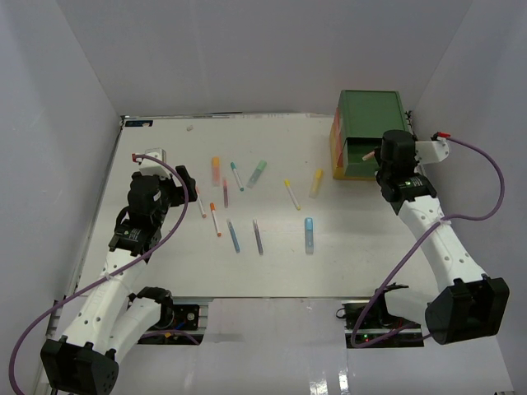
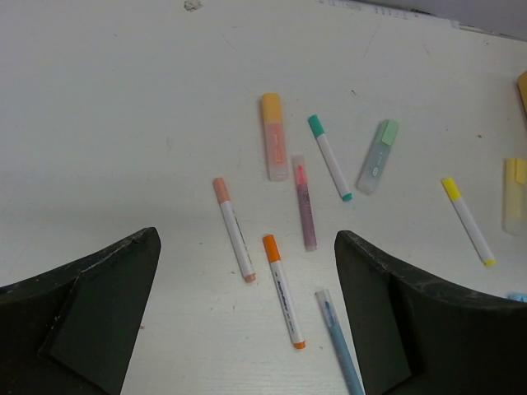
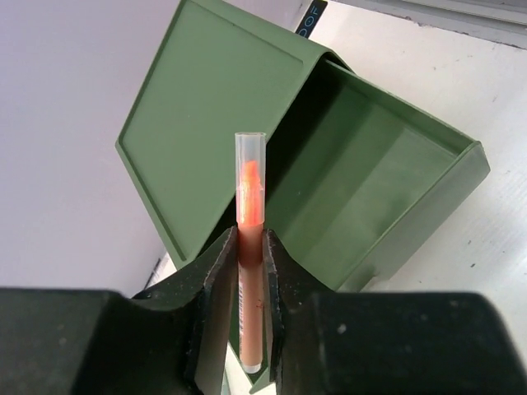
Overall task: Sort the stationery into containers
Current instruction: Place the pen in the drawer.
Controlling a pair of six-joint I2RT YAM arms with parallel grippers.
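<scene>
The right end effector pinches a clear-capped orange pen at the open green drawer. The left end effector gapes wide over scattered pens on the surface.

**Legible text:** none can be read in full.

- **Thin white pen with orange cap:** a line of fine dark print runs along the barrel, too small to read.
- **Thin white pen with peach cap:** similar print, also illegible.
- **Black strip** behind the open green plastic box: white capital letters, cut off by the box, cannot be read with certainty.
</scene>
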